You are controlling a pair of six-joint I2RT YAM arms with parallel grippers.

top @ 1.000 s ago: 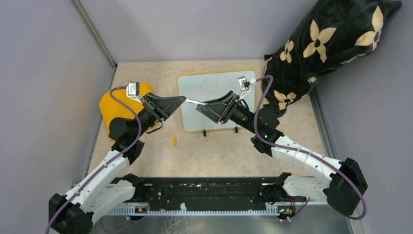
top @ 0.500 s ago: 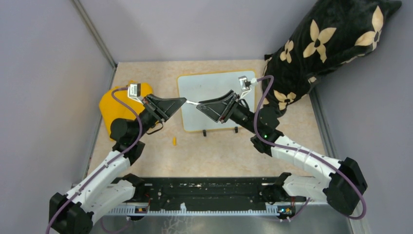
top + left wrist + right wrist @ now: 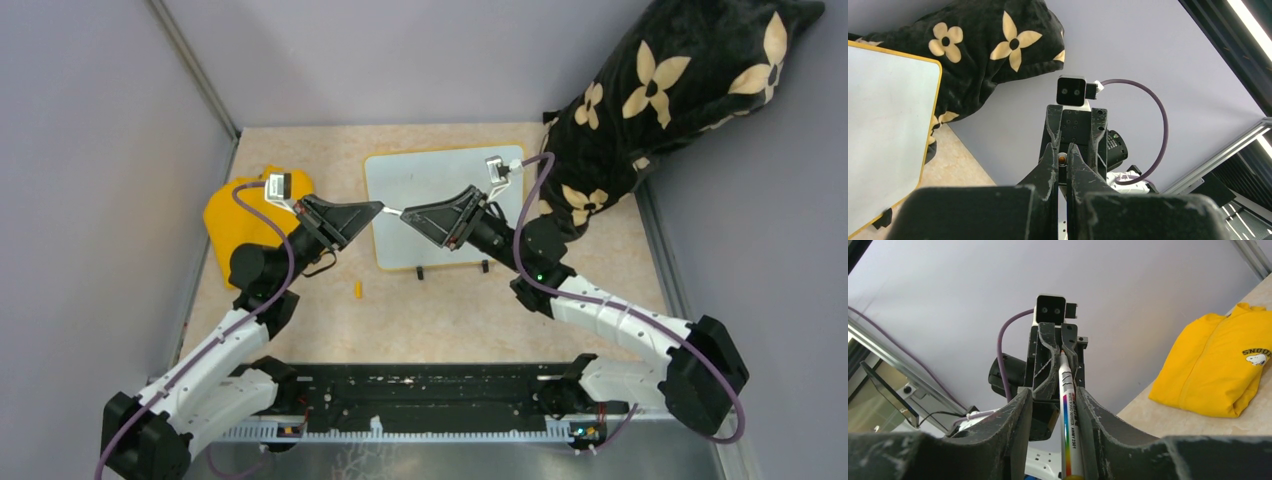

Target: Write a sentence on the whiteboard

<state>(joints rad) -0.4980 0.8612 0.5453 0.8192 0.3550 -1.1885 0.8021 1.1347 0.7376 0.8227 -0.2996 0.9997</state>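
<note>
Both arms meet nose to nose above the left part of the whiteboard (image 3: 445, 178), which lies mid-table with its black feet toward the arm bases. Its face shows no writing, so the sentence is not begun. Right gripper (image 3: 405, 213) closing on the marker (image 3: 1066, 407), barrel lying along the fingers. Left gripper (image 3: 377, 208) looks pinched on the marker's far end; an orange end shows between its tips in the left wrist view. Small orange piece (image 3: 357, 290), probably the cap, lies on the table near the board's front edge. Judged a hand-over or regrip. To do it well: one side releases only once the other is firm, pull along the barrel's axis, keep the nib off the board until the pen angle suits writing.
</note>
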